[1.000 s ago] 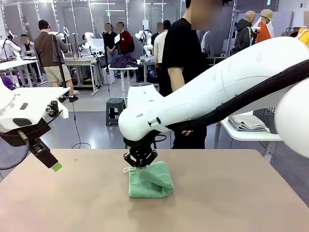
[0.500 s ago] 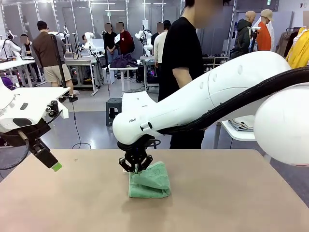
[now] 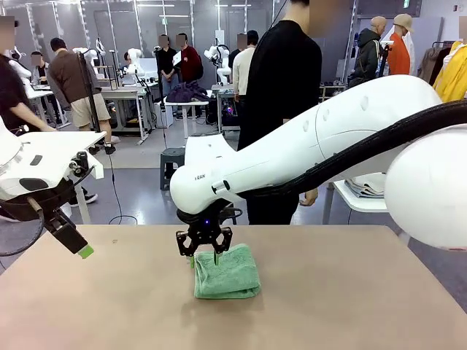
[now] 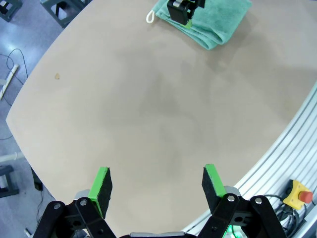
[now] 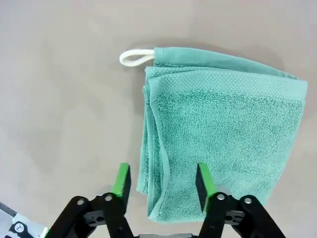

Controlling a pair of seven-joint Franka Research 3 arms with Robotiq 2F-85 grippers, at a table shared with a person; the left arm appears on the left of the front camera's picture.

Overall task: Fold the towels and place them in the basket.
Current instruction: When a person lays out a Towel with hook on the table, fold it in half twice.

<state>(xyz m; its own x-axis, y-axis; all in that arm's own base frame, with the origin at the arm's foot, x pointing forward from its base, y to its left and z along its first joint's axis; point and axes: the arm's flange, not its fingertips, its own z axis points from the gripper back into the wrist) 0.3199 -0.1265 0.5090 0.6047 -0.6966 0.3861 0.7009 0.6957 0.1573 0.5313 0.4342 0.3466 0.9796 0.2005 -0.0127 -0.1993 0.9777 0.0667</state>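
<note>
One mint green towel (image 3: pixel 228 273) lies folded in the middle of the tan table (image 3: pixel 350 306). Its white loop (image 5: pixel 134 58) sticks out from a corner. My right gripper (image 3: pixel 204 251) hovers open just above the towel's far-left part, and nothing sits between its green pads (image 5: pixel 122 181). In the right wrist view the towel (image 5: pixel 223 129) spreads out below the open gripper (image 5: pixel 162 182). My left gripper (image 3: pixel 82 250) hangs open over the table's left side, far from the towel (image 4: pixel 218 25); in its own view the gripper (image 4: pixel 157 181) is over bare table. The basket is out of view.
A person in black (image 3: pixel 281 95) stands at the table's far edge. A white side table (image 3: pixel 372 204) with folded cloths stands at the far right. An aluminium rail and a red stop button (image 4: pixel 300 195) run along the near edge.
My right gripper has opened and let go of the towel. The towel's raised fold has settled flat. The left arm has stayed put.
</note>
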